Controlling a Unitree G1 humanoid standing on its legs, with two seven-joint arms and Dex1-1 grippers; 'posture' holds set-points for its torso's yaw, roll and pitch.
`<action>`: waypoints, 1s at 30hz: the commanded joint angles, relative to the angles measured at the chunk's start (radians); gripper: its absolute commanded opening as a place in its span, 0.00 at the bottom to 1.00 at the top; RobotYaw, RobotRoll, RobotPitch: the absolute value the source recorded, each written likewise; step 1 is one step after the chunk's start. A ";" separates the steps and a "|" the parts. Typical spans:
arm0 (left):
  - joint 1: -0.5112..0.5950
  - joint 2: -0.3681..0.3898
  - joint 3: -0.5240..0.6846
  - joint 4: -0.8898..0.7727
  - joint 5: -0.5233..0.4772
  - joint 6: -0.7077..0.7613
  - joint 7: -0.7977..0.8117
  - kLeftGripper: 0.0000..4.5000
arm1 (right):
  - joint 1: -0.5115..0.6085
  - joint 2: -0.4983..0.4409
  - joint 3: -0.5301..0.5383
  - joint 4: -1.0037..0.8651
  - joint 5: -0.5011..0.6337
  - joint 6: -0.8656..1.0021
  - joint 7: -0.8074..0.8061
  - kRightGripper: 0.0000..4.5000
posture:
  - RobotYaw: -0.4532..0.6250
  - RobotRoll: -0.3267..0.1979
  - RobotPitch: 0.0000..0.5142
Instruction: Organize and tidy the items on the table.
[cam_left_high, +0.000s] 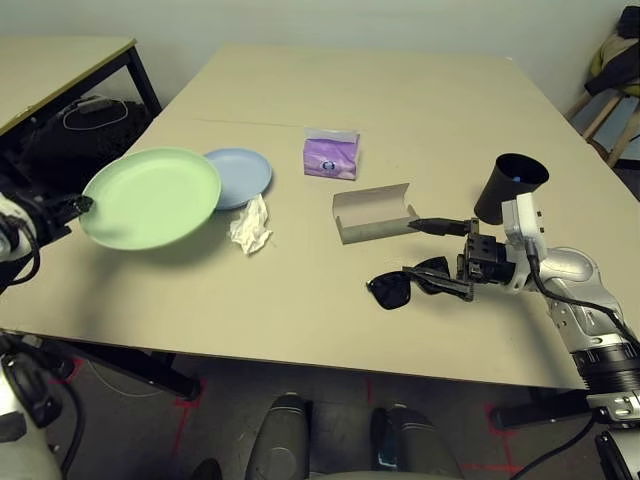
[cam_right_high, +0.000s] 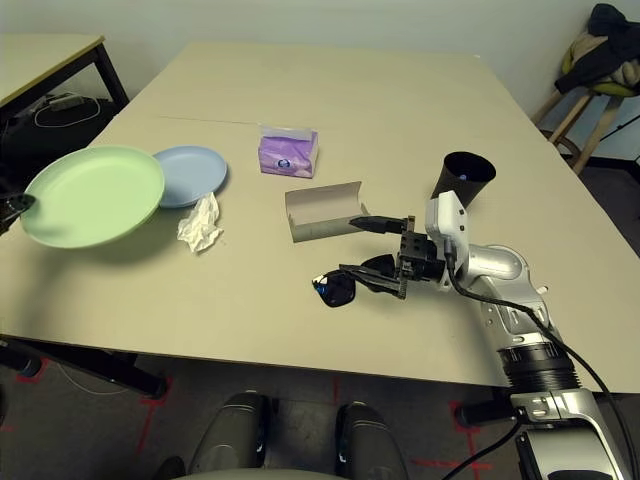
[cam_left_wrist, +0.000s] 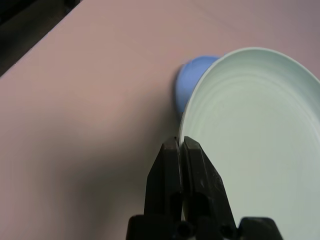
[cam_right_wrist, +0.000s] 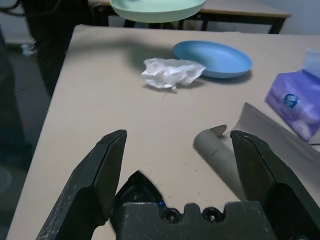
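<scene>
Beige table (cam_left_high: 420, 110): green plate (cam_left_high: 150, 197) (bare) in clenched left gripper (cam_left_wrist: 181, 150); right gripper (cam_right_wrist: 177, 165) released.

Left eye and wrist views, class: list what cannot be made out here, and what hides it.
- Round light-blue plate: its near-left part, behind the raised round light-green plate pinched by the left gripper.
- Black cup: its contents, too small; its base, behind the right gripper.
- Black sunglasses: one arm, under that gripper.

A pale wall (cam_left_high: 400, 20) runs behind. A smaller side table (cam_left_high: 60, 65) with black legs stands at left; a wooden stool (cam_right_high: 575, 110) carrying dark clothing (cam_right_high: 605, 45) at right. Red tape marks (cam_left_high: 185, 405) cross the grey floor (cam_left_high: 150, 420).
</scene>
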 joint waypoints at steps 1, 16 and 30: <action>-0.054 -0.055 -0.026 0.049 0.024 -0.053 0.063 0.00 | -0.002 0.006 -0.028 -0.027 0.020 0.045 -0.051 1.00 | 0.62 0.62 0.09; -0.338 -0.292 -0.025 0.537 0.094 -0.631 0.427 0.00 | 0.029 0.030 -0.039 -0.093 0.053 0.101 -0.125 1.00 | 0.59 0.62 0.09; -0.376 -0.286 -0.096 0.708 0.130 -0.741 0.426 0.40 | 0.067 0.021 -0.059 -0.140 0.059 0.111 -0.154 1.00 | 0.57 0.62 0.08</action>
